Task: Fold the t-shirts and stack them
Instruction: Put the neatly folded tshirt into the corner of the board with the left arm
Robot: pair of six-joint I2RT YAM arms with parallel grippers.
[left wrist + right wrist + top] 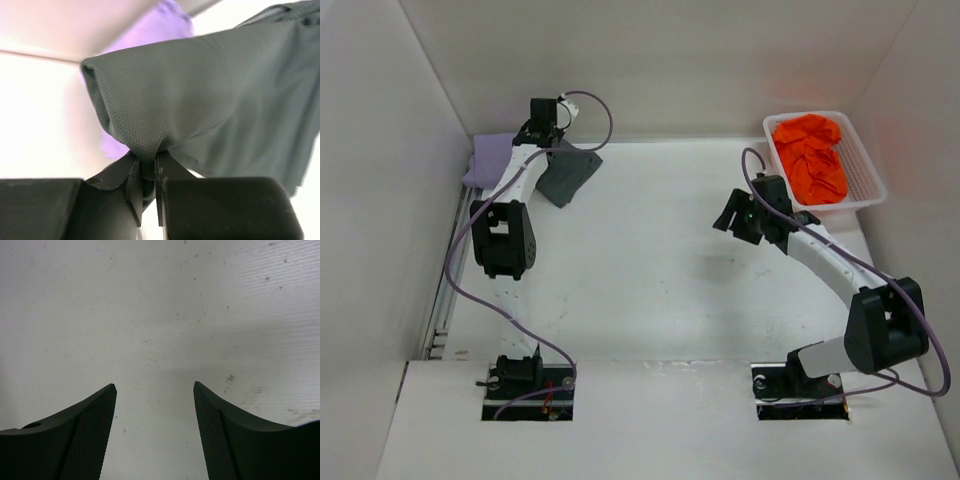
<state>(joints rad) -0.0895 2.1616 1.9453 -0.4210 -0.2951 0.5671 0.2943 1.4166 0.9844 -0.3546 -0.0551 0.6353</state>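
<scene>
1. Visible from the left wrist alone: a tight clench of the left pincer (147,167) on a bunched fold of the dark grey t-shirt (210,95), with a fine mesh weave close up and cloth spreading up and to the right from the pinch
2. Visible from the top view alone: the grey cloth at the far left of the surface (650,290), hanging off the pincer as a dark wedge; cannot tell whether its lower edge is touching down
3. Just beside it, in the far left corner: the lavender t-shirt (488,158), lying flat, partly hidden behind the left arm (515,190); from the wrist, only a blurred purple patch behind the grey
4. Well apart, in the far right corner: the orange t-shirt (812,155), crumpled and unfolded inside the white mesh basket (869,172)
5. Near that basket: the right pincer (155,385), released and spread wide, grasping nothing; from its own wrist, only two dark textured fingers above bare, speckled surface
</scene>
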